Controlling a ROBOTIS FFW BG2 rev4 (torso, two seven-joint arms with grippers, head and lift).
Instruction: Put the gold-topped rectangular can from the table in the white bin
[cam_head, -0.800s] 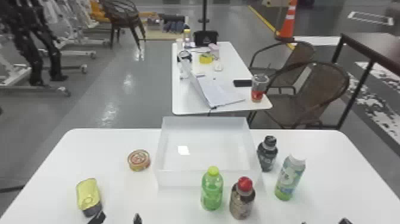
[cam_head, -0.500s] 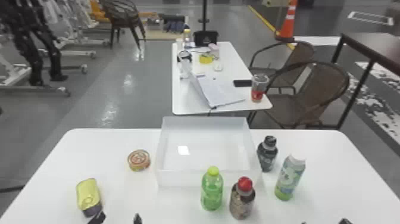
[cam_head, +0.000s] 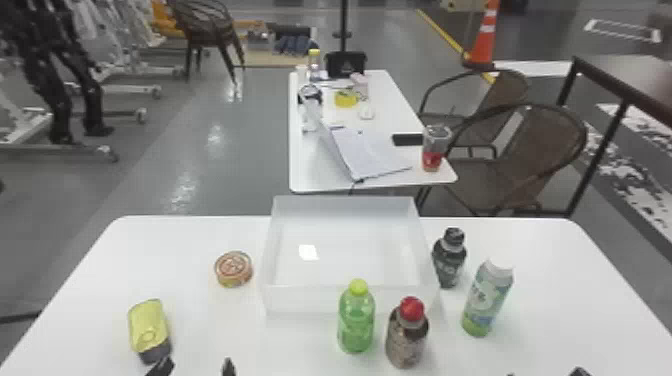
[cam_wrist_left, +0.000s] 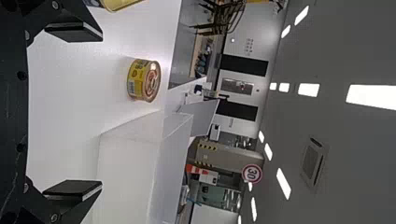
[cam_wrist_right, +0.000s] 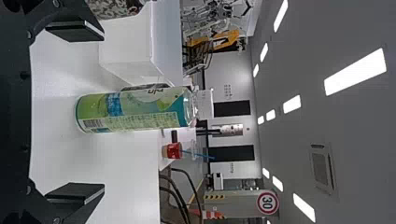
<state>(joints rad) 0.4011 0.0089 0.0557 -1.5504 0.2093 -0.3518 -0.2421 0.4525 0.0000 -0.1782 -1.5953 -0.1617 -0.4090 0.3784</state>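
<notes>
White counter (cam_head: 565, 305): gold-topped rectangular can (cam_head: 149, 327), eight o'clock of white bin (cam_head: 300, 301); left hand (cam_head: 195, 368) spread apart, off-centre; lowering could clip can.

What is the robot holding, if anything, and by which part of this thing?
Nothing is held: the left claw and the right claw are both open, gripping nothing.
</notes>
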